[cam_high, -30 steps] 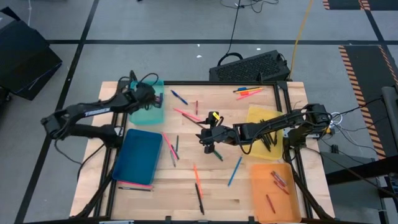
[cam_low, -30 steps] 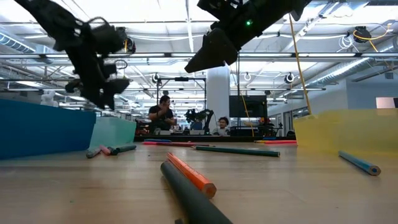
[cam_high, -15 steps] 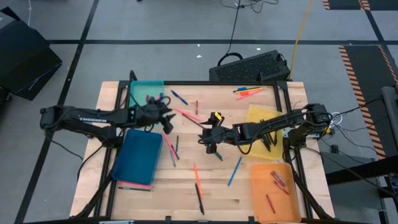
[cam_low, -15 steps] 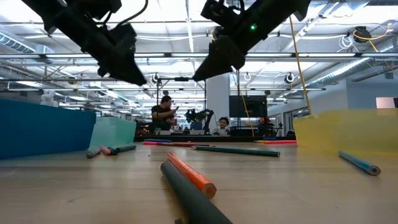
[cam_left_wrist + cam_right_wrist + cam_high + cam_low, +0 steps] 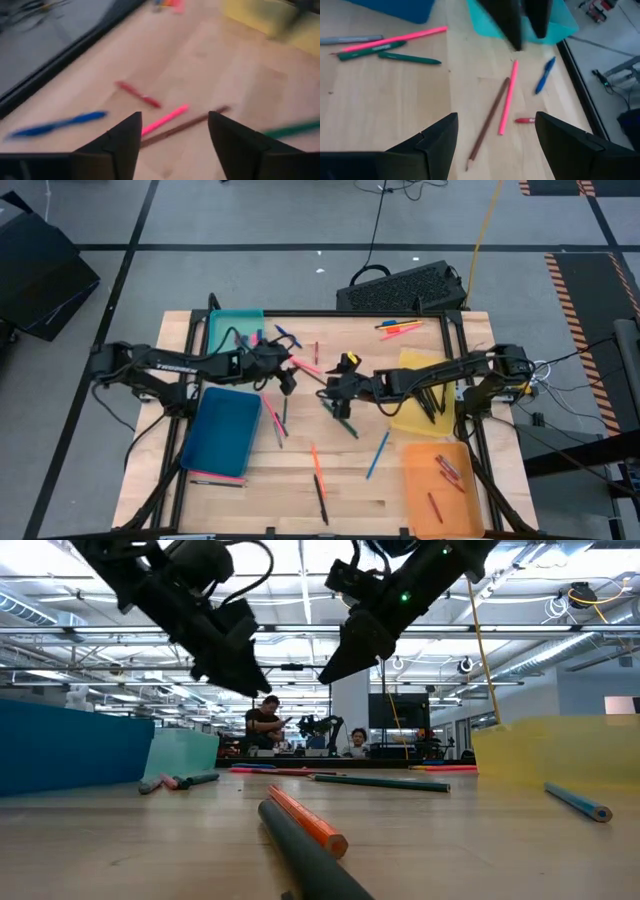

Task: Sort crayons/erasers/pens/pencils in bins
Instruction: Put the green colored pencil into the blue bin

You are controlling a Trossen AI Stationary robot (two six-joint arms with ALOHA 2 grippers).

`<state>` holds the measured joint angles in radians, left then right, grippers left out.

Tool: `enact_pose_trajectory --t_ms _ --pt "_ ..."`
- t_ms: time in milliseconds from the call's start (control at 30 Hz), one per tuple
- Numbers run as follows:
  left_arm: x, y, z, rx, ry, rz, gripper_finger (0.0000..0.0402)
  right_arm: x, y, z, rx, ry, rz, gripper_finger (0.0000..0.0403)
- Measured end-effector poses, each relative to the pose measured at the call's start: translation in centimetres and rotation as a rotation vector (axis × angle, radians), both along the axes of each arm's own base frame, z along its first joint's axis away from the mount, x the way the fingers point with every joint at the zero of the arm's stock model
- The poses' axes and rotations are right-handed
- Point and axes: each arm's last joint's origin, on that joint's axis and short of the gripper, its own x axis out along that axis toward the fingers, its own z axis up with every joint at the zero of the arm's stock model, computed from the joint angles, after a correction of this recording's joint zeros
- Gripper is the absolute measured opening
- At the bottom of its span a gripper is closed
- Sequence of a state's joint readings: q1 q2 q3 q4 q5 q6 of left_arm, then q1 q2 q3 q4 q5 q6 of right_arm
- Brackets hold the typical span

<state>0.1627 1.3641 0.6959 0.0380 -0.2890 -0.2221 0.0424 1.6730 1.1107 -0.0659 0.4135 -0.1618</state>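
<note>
Both grippers hang above the table's middle, fingers spread wide and holding nothing.

We see the left gripper point(image 5: 283, 370) just off the teal bin point(image 5: 236, 332); the right gripper point(image 5: 332, 388) faces it across a pink stick point(image 5: 508, 97) and brown pencil point(image 5: 488, 121). The blue bin point(image 5: 224, 430), yellow bin point(image 5: 412, 364) and orange bin point(image 5: 437, 487), with crayons point(image 5: 446, 470) inside, line the table's edges; scattered pens and pencils lie between.

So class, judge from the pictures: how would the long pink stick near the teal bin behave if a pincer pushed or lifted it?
The pink stick looks thin, straight and rigid, so probably stiff and light. It seems round and lies flat on the smooth table, so it may roll.
</note>
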Motion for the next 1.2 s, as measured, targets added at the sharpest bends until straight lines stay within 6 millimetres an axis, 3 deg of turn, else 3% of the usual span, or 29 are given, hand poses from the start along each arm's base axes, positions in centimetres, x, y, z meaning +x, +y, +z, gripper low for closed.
enact_pose_trajectory --t_ms 200,367,500,633,833,1067,1200 --pt "0.6 -2.8 0.7 0.067 0.001 -0.283 0.0251 -0.2 -0.7 -0.5 0.102 0.009 0.018 0.0259" --pt "0.5 -4.9 1.0 0.092 -0.002 -0.369 0.0234 -0.2 -0.1 -1.3 0.173 0.0 -0.033 0.0259" --pt "0.5 -6.0 1.0 0.105 0.005 -0.413 0.0214 0.2 1.4 -3.2 0.205 0.042 -0.028 0.0259" --pt "0.5 -6.5 1.0 0.11 0.004 -0.431 0.0197 0.4 4.2 -5.4 0.247 0.132 -0.024 0.0259" --pt "0.5 -6.8 1.0 0.113 0.008 -0.437 0.018 -0.1 7.1 -5.7 0.212 0.177 -0.17 0.0252" --pt "0.4 -7.2 0.9 0.096 0.015 -0.44 0.0177 -1.7 7.2 -6.3 0.245 0.246 -0.346 0.0211" --pt "0.3 -7.6 0.8 0.093 0.02 -0.453 0.0177 -1.6 7.0 -6.4 0.277 0.245 -0.355 0.0197"
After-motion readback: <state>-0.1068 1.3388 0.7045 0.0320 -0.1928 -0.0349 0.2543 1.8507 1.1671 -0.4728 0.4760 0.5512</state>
